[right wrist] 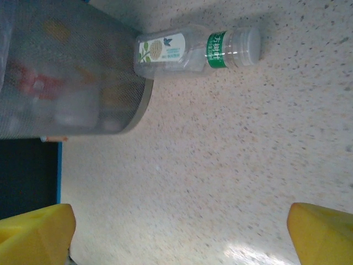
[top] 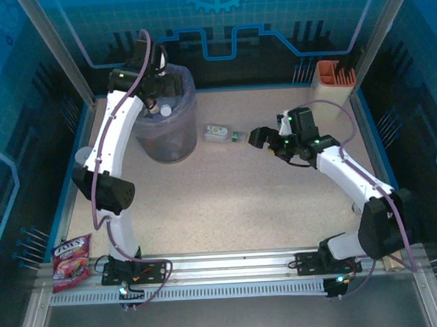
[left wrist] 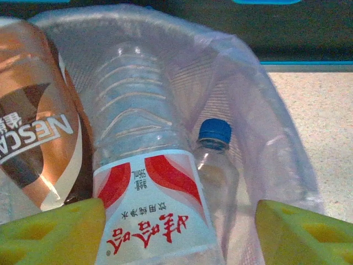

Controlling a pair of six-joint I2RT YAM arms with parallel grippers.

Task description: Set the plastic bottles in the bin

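The round grey bin [top: 170, 140] with its plastic liner [left wrist: 265, 110] stands at the back left. My left gripper [top: 155, 82] hangs over it, open. Below its yellow fingers [left wrist: 55, 232] lies a clear bottle with a red and white label [left wrist: 149, 187], touching neither finger. Beside it in the bin are a brown bottle [left wrist: 38, 143] and a blue-capped bottle [left wrist: 215, 160]. One clear bottle with a green band [top: 224, 133] [right wrist: 193, 49] lies on the table right of the bin [right wrist: 66, 72]. My right gripper [top: 265, 139] [right wrist: 179, 237] stands open, short of it, with nothing between its fingers.
A cream-and-orange holder [top: 334, 80] stands at the back right corner. A red snack packet [top: 70, 261] lies at the front left edge. Bare speckled tabletop [top: 235, 199] stretches between the arms and in front of the bin.
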